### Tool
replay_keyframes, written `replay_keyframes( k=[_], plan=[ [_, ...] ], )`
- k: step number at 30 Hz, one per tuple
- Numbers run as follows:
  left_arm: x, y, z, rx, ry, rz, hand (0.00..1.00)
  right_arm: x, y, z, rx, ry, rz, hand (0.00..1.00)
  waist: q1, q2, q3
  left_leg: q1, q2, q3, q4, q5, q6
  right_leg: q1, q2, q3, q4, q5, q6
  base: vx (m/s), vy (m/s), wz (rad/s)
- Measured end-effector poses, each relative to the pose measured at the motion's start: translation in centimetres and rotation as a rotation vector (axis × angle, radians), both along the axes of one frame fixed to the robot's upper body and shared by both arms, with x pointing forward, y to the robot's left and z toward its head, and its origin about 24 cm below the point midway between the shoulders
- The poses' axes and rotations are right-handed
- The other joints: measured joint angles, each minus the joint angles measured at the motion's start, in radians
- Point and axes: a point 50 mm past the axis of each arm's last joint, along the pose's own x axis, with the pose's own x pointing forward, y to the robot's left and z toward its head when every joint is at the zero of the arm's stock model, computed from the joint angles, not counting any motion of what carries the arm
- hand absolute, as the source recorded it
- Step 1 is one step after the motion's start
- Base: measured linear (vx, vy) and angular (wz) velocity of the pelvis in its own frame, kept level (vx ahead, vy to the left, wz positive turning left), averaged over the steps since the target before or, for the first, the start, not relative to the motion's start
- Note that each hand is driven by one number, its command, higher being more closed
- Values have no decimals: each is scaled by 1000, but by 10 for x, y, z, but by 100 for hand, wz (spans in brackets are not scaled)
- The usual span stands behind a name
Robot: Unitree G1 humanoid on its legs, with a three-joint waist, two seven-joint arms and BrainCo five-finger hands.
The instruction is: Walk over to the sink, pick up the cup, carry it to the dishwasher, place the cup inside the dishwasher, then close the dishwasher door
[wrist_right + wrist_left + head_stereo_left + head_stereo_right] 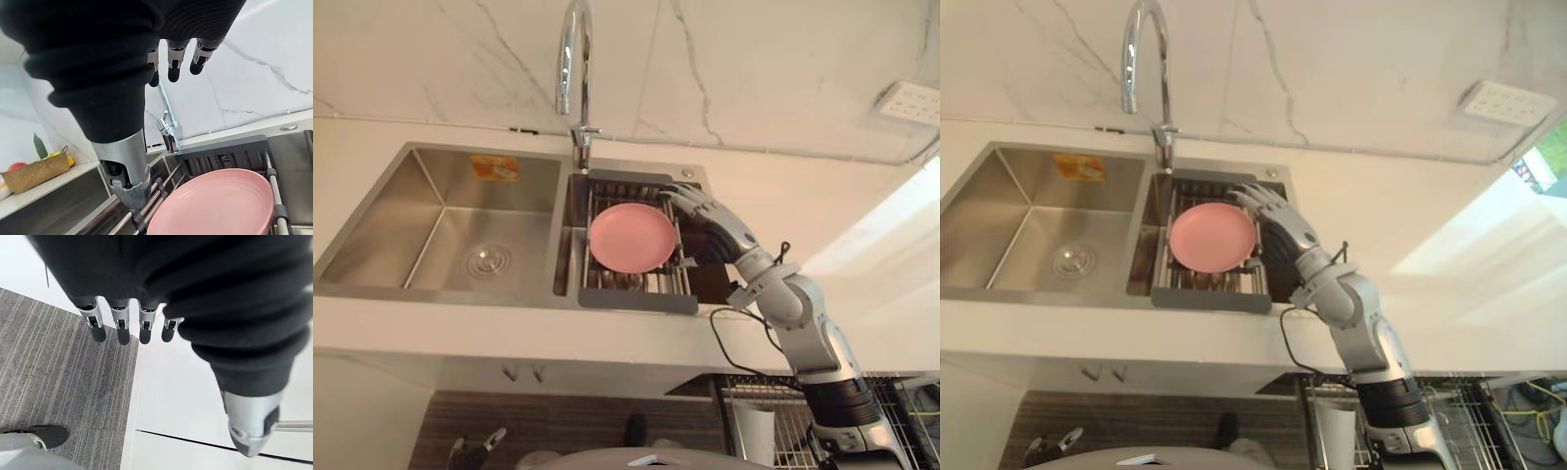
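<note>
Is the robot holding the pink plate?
No, the fingers of the right hand are straight, not curled round the pink plate on the sink rack.

A stainless-steel double-bowl sink [440,211] is set into the white surface [411,333], its right bowl spanned by a grey drain rack [636,299]. A wire dishwasher rack [1459,416] is seen below, rightward.

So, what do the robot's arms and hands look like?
Right hand and left hand: silver fingers with dark tips, dark ribbed cover over palm and thumb base. Right arm: silver-grey, rounded joints, a black band lower down.
</note>
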Motion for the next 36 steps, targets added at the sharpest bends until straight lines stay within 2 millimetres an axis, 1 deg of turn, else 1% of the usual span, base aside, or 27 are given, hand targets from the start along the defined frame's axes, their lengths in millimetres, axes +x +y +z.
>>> replay_keyframes(
  k=[3,8,12,15,18,22,31,36],
  plan=[
    [-1,0,0,-1,5,-1,0,7,3,-4,-71,34,12,0,3,0,-3,-5,0,-1,-7,6,1,-6,0,-1,0,2,-3,0,0,0],
    [0,0,0,1,8,-8,0,9,6,-15,-219,50,6,0,6,0,-4,-5,0,-7,-15,11,1,-8,0,-7,0,2,-3,7,17,3],
    [0,0,0,-1,12,-8,0,13,1,-26,-289,79,-34,0,7,-1,-5,-5,-2,-7,-14,11,1,-10,-1,-6,0,2,-3,11,27,0],
    [0,0,-1,-6,13,-11,0,16,-1,-30,-303,95,-45,0,8,0,-5,-6,-2,-7,-14,11,1,-11,-1,-6,0,2,-3,4,13,0],
    [0,0,-1,-10,14,-14,0,16,1,-30,-318,88,-40,0,8,0,-5,-6,-2,-8,-14,11,1,-12,-1,-7,0,2,-2,2,10,0],
    [0,-1,-1,-13,15,-27,0,21,4,-40,-375,95,-43,0,10,0,-5,-7,-4,-18,-13,12,2,-10,-3,-12,0,2,-2,-3,10,3],
    [0,-1,-1,-14,18,-27,0,34,-5,-55,-405,122,-102,0,27,0,-5,-14,-5,-27,-13,17,0,-9,-8,-26,0,2,-3,-2,9,3],
    [-1,-2,-1,-16,24,-30,0,38,-13,-66,-429,154,-148,0,30,0,-5,-16,-8,-37,-13,18,1,-6,-11,-32,0,2,-2,2,24,3]
  ],
)
